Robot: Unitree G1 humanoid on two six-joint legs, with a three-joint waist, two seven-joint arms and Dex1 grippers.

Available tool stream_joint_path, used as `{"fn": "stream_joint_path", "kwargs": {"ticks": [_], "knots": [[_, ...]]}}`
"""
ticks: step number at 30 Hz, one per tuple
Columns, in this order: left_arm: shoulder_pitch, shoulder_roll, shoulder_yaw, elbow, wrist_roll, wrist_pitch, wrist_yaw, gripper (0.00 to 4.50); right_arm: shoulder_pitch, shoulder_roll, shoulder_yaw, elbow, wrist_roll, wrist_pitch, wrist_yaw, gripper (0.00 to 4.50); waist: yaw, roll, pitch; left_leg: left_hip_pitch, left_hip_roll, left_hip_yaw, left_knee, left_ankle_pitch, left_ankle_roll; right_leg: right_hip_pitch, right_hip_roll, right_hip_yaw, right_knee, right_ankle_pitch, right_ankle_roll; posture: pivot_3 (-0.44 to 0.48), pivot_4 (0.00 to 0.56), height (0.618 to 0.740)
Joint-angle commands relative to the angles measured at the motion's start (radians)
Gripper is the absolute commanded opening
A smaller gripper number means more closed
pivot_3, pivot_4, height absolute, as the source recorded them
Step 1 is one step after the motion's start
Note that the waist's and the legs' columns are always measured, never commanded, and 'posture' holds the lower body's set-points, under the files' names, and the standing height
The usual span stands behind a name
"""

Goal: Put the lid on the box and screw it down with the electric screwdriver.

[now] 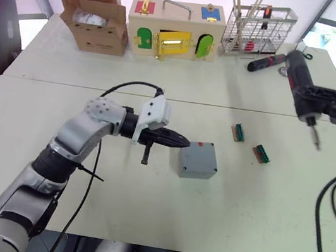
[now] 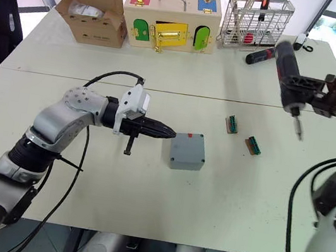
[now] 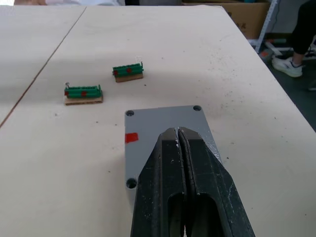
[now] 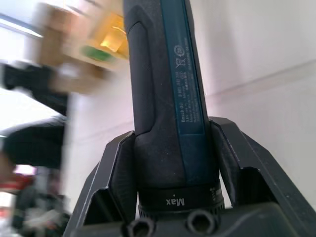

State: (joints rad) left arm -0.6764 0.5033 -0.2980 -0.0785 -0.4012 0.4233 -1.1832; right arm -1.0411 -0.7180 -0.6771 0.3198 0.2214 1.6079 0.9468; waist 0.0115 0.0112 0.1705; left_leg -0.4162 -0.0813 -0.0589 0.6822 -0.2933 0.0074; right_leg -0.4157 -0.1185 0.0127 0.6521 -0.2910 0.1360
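— On the near half of the pale tabletop (image 1: pixel 250 209), what sits in the middle?

— The small grey square plastic box (image 1: pixel 198 160), already wearing the flat grey lid (image 3: pixel 165 129) with screw holes at its corners. A small red mark shows at one edge.

— And the left gripper (image 1: pixel 182 142)?

— It reaches in level from the robot's left with its two black fingers (image 3: pixel 163 192) pressed together, nothing between them, the tips over the lid's near-left edge. They hover a little above the lid, not resting on it.

— Where is the thick dark blue-black electric screwdriver (image 1: pixel 303 80)?

— Up in the air on the robot's right, well apart from the box. The right gripper (image 4: pixel 173 148) is clamped around its body, one finger on each side just above the ring marked "Max". It hangs tilted, the thin metal bit (image 1: pixel 315 139) pointing down over the table.

— Anything beside the box?

— Two small green terminal blocks on brown bases (image 1: pixel 238 133), just to its right and apart from each other. At the far edge stand an open brown cardboard box (image 1: pixel 91 5), a wooden box with coloured doors (image 1: pixel 176 28) and a white wire rack (image 1: pixel 259 28), with a smaller red-and-black screwdriver (image 1: pixel 266 62) lying in front of the rack.
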Motion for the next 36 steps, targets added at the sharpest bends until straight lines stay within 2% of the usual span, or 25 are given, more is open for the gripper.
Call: {"fn": "stream_joint_path", "kwargs": {"ticks": [1,3,6,13,17,20,23,28,32,36], "knots": [[-0.034,0.005,0.018,0.016,0.001,-0.014,-0.033,0.00,0.033,0.231,-0.342,-0.384,0.177,0.007,-0.267,2.00,0.002,0.000,0.000,-0.001,0.000,0.000,0.000,0.000,0.000,-0.001,0.000,0.000,0.002,0.000,0.000,0.000,0.150,0.737],[-0.045,0.006,0.019,0.026,0.002,-0.012,-0.044,0.00,0.064,0.349,-0.440,-0.531,0.274,0.007,-0.413,2.00,0.003,0.000,0.000,-0.003,-0.001,-0.001,0.001,0.001,-0.001,-0.007,-0.001,0.000,0.012,0.000,0.000,0.000,0.150,0.737],[-0.054,0.006,0.017,0.035,0.005,-0.015,-0.058,0.00,0.087,0.399,-0.536,-0.622,0.468,0.007,-0.600,2.00,0.002,0.001,0.000,-0.008,-0.004,-0.004,0.002,0.002,-0.002,-0.013,-0.002,0.000,0.015,0.000,0.000,0.000,0.150,0.737],[-0.045,-0.016,0.005,0.037,0.010,-0.017,-0.060,0.00,0.138,0.233,-0.592,-0.550,0.930,0.007,-0.924,2.00,-0.022,0.001,0.000,-0.008,-0.006,-0.003,0.002,0.002,-0.001,-0.012,-0.005,0.001,0.015,0.000,0.000,0.000,0.150,0.737],[-0.030,-0.031,0.006,0.022,0.010,-0.014,-0.056,0.00,0.283,0.081,-0.547,-0.484,1.125,0.007,-1.052,2.00,-0.029,0.001,-0.001,-0.008,-0.005,-0.002,0.001,0.002,-0.001,-0.012,-0.004,0.001,0.015,0.000,0.000,0.000,0.150,0.737],[-0.022,-0.047,0.006,0.019,0.012,-0.021,-0.049,0.00,0.362,-0.007,-0.509,-0.424,1.297,-0.033,-1.128,2.00,-0.031,0.001,-0.001,-0.008,-0.005,0.000,0.001,0.003,0.001,-0.011,-0.004,0.002,0.014,0.000,0.000,0.000,0.150,0.737],[-0.011,-0.082,0.018,0.029,0.016,-0.026,-0.007,0.00,0.431,-0.033,-0.407,-0.475,1.472,-0.173,-1.166,2.00,-0.034,0.001,-0.001,-0.008,-0.005,0.002,0.001,0.004,0.003,-0.011,-0.004,0.003,0.014,0.000,0.000,0.000,0.150,0.737],[0.007,-0.079,0.020,0.000,0.013,-0.016,-0.006,0.00,0.650,-0.100,-0.270,-0.538,1.665,-0.348,-1.233,2.00,-0.026,0.000,-0.001,-0.007,-0.003,0.002,0.001,0.004,0.003,-0.010,-0.002,0.003,0.014,0.000,0.000,0.000,0.150,0.737],[0.020,-0.074,0.014,-0.017,0.013,-0.021,-0.007,0.00,0.812,-0.226,-0.241,-0.513,1.745,-0.418,-1.252,2.00,-0.016,0.000,-0.001,-0.008,-0.005,0.000,0.002,0.005,0.004,-0.008,-0.003,0.004,0.013,0.000,0.000,0.000,0.150,0.737],[0.038,-0.084,0.000,-0.052,0.017,-0.021,0.010,0.00,0.949,-0.349,-0.228,-0.459,1.717,-0.399,-1.210,2.00,-0.023,-0.001,0.000,-0.008,-0.006,0.000,0.002,0.004,0.006,-0.007,-0.004,0.004,0.011,0.000,0.000,0.000,0.150,0.737]]}}
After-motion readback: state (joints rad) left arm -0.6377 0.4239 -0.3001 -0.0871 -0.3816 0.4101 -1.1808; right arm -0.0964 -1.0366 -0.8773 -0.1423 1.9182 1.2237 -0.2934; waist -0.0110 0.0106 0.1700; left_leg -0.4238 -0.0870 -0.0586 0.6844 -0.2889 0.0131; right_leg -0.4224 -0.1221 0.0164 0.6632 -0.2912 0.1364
